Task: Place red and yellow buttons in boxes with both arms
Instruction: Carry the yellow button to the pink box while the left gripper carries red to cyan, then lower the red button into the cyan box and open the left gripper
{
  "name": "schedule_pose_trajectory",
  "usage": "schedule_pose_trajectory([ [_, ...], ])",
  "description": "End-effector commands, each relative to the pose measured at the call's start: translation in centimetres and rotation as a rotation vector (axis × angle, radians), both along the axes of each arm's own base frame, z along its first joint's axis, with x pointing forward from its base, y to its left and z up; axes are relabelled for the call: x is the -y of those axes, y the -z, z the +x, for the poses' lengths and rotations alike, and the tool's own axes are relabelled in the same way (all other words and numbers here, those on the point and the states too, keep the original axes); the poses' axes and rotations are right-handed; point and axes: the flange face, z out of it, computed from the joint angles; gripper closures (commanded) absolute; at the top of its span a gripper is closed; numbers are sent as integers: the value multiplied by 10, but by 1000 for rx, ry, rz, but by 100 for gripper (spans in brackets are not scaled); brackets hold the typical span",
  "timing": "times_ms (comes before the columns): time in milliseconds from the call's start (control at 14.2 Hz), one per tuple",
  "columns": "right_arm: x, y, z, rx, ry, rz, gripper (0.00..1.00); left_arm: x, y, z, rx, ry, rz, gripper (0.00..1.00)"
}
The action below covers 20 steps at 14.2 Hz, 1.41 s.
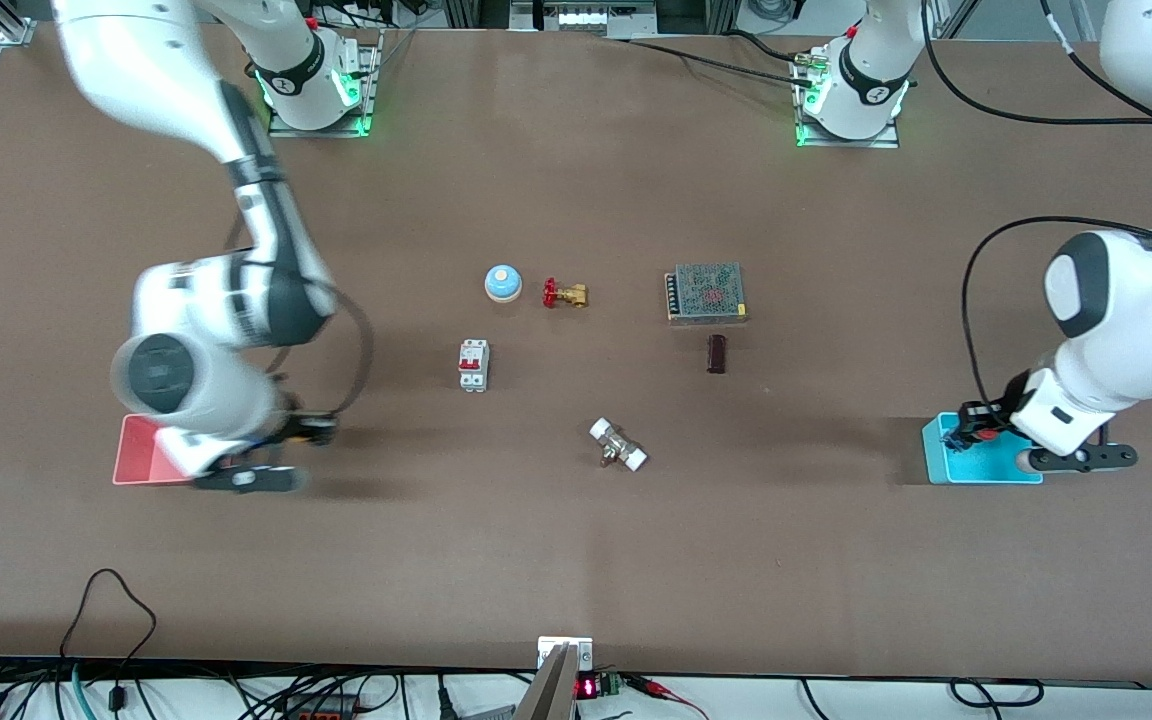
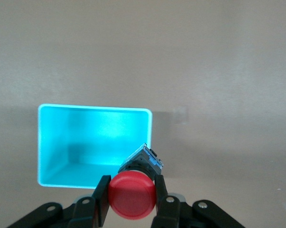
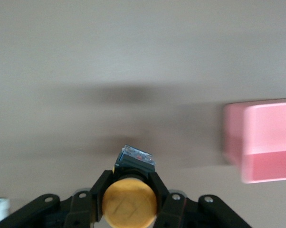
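The left tool [image 2: 131, 197] is clenched on the red button [image 2: 132, 195]; its two fingers [image 2: 103, 195] press the sides of the round red cap, and the dark base of the button points away from the wrist. In the front view this tool [image 1: 976, 432] hangs over the cyan box [image 1: 996, 472], above the corner of the box at about 10 o'clock. The cyan box stands on the bench [image 1: 576, 540] at the left arm's end. In the left wrist view the cyan box [image 2: 52, 142] shows its sloping walls and its bottom, and nothing lies in it.

The right tool [image 3: 128, 202] is clenched on the yellow button [image 3: 129, 203]; the fingers [image 3: 101, 197] grip the yellow-orange cap from both sides. In the front view the right tool [image 1: 311, 430] is over the bench just beside the pink-red box [image 1: 136, 455], at about 3 o'clock from it. This box stands at the right arm's end of the bench, partly covered by the arm. The right wrist view shows the pink-red box [image 3: 262, 140] near the button, and the button is not over it.

In the middle of the bench, well apart from both boxes, lie a blue bell [image 1: 503, 283], a brass valve [image 1: 565, 294], a white breaker [image 1: 474, 365], a grey metal unit [image 1: 705, 292], a dark small block [image 1: 717, 354] and a white fitting [image 1: 618, 445]
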Motion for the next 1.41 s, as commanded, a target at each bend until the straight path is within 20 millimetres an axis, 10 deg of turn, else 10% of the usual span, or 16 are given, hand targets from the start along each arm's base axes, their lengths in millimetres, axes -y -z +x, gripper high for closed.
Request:
schedule_pose_trajectory([
  [0,70,-7,6,-25,-49,-10,75,-17,13,9,16,54,5,74],
  [352,167,-4,11,-27,-149,-2,75,-53,64,8,12,45,29,74],
  [562,170,13,13,-41,-158,-4,75,-51,69,8,14,49,27,70],
  [773,170,37,13,-70,-167,0,75,-47,67,10,19,51,27,36],
  [984,177,52,18,-37,-192,-9,75,-40,55,13,36,43,21,4],
  [1336,185,74,19,-33,-201,-9,74,7,-22,4,21,10,25,0],
])
